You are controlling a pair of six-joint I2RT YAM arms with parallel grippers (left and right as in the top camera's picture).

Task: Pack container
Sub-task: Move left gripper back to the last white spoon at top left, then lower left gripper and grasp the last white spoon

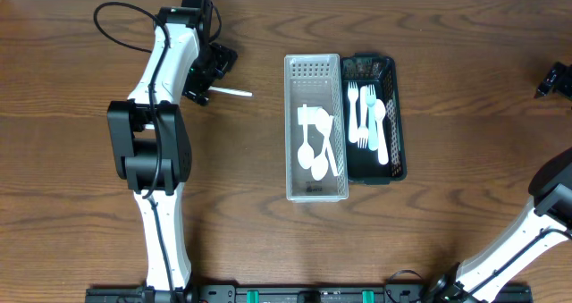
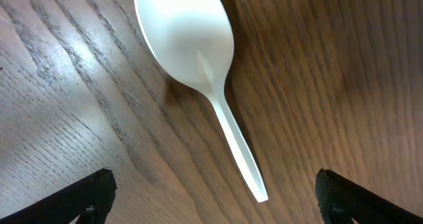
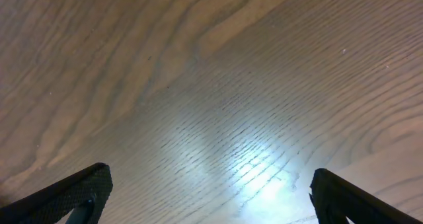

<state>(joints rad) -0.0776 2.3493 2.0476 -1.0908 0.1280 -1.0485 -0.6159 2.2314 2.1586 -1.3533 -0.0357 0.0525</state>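
A white plastic spoon (image 2: 198, 65) lies flat on the wooden table; only its handle (image 1: 234, 92) shows in the overhead view, beside my left gripper (image 1: 207, 75). The left gripper (image 2: 215, 204) is open, just above the spoon, its fingers on either side of the handle's tip. A grey slotted tray (image 1: 315, 196) holds several white spoons (image 1: 315, 147). A black tray (image 1: 396, 124) next to it holds white and pale blue forks and a spoon (image 1: 367, 120). My right gripper (image 1: 556, 78) is open and empty at the table's far right edge, over bare wood (image 3: 211, 118).
The two trays stand side by side at the table's middle. Black cable loops behind the left arm (image 1: 121, 17). The arm bases stand at the front edge (image 1: 161, 276).
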